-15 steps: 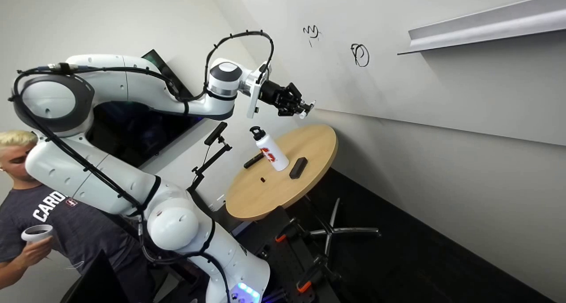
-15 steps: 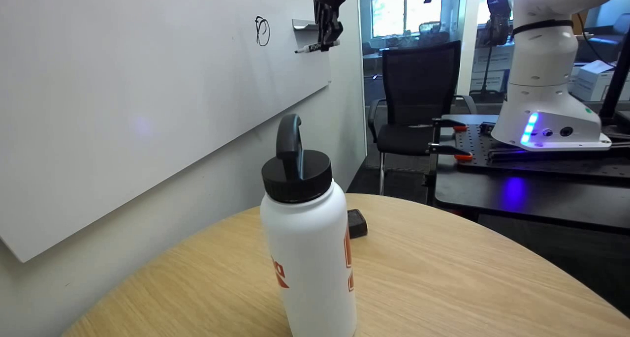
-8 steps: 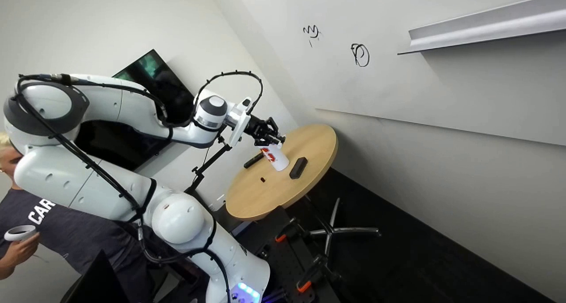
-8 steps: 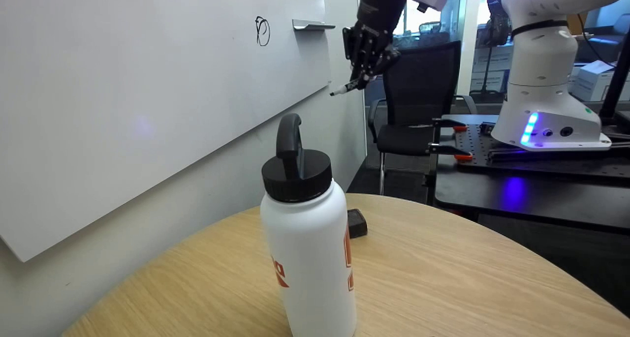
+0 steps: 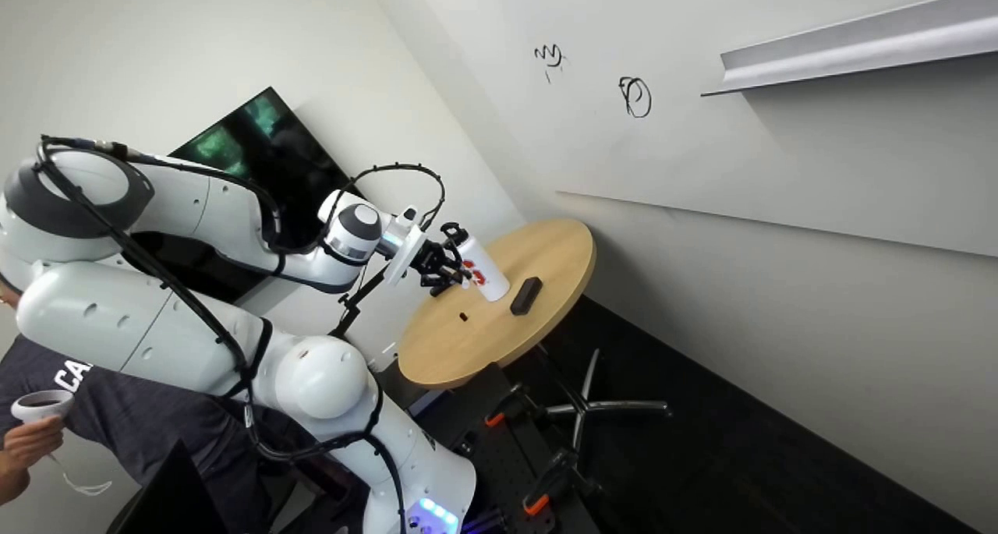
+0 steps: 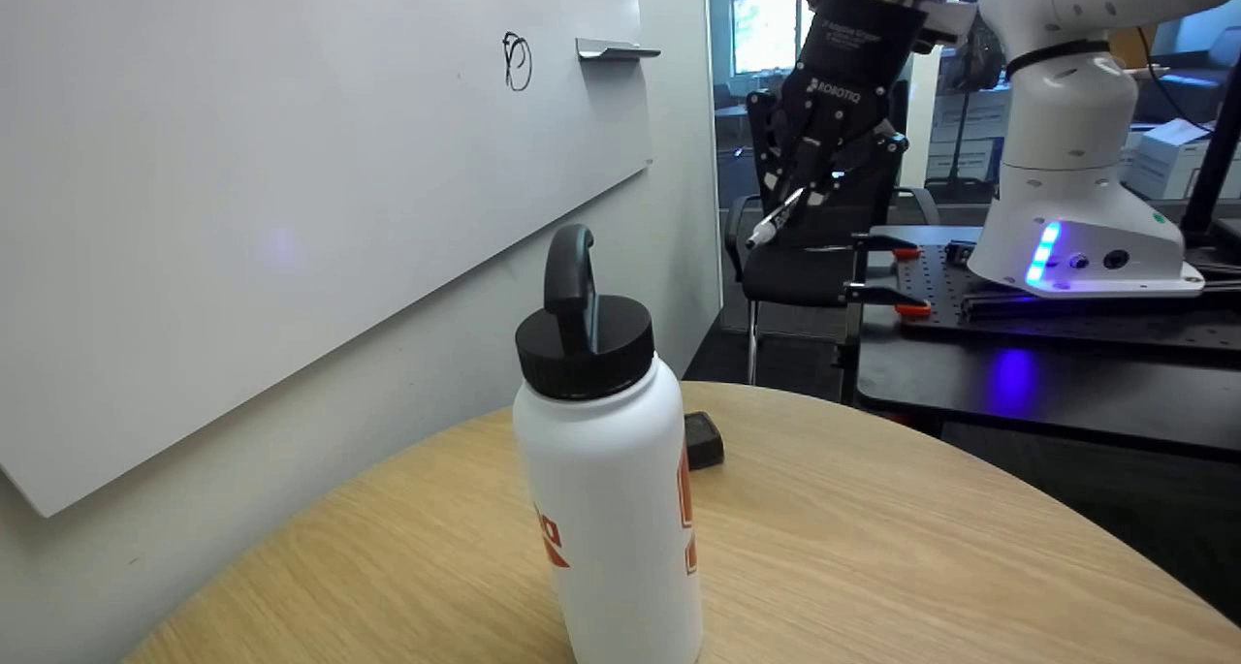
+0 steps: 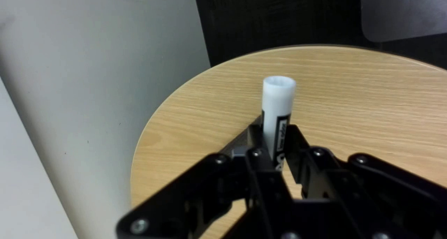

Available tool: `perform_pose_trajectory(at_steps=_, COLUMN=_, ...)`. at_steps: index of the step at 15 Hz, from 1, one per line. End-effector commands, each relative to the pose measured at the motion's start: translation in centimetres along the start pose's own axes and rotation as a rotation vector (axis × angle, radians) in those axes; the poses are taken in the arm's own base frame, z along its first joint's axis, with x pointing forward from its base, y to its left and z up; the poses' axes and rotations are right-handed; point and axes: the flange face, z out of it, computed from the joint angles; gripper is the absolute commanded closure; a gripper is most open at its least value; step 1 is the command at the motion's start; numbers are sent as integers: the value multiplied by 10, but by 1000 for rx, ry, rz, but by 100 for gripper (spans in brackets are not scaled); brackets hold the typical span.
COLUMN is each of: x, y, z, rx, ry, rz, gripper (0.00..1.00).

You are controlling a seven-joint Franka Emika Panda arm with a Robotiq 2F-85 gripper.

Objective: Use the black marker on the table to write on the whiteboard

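Now one black jointed hand [image 7: 275,137], pinching one slender white-and-black marker [image 7: 278,99], is sinking from the large flat whiteboard [image 6: 291,160] toward the round pale-wood bench [image 6: 921,538], writing presumably ending.

Bottle [image 6: 611,509]: white, with a black loop-handled cap and red print; it is standing upright.
Dark block [image 6: 705,441]: is lying near the bottle, which is partly hiding it in an exterior view.
Metal ledge [image 5: 858,47]: is jutting out in both exterior views.
Screen [image 5: 265,144]: black, is hanging on the pale wall [image 5: 101,43] and showing green patches.
Person [image 5: 168,425]: is wearing a dark grey shirt with white lettering, only partly in view.
Chair [image 6: 795,278]: black, with armrests; is standing on the dark floor [image 6: 800,359].
Window [image 6: 763,34]: is shining brightly beyond the chair.
Boxes [image 6: 1168,165]: white, are sitting in the background, partly hidden.
Black desk [image 6: 931,383]: is catching a blue glow.
Clamps [image 6: 882,297]: two, orange-tipped, are gripping the desk's edge.
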Motion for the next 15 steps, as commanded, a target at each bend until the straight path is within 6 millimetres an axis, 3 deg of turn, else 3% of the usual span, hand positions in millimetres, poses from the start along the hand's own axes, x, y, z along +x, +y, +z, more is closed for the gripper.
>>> perform_pose_trajectory(at_steps=1, x=-1, y=1, z=0, rx=1, ry=-2, rz=3, gripper=80)
perform_pose_trajectory(at_steps=2, x=-1, y=2, z=0, rx=1, ry=-2, rz=4, gripper=95)
perform_pose_trajectory(at_steps=4, x=7, y=-8, z=14, rx=51, ry=-21, rz=-36, gripper=95)
perform_pose_trajectory(at_steps=8, x=26, y=-59, z=51, rx=151, ry=-46, rz=-123, gripper=95)
perform_pose_trajectory(at_steps=12, x=49, y=-103, z=78, rx=264, ry=102, rz=-247, gripper=95)
perform_pose_trajectory(at_steps=15, x=59, y=-118, z=100, rx=321, ry=146, rz=-303, gripper=95)
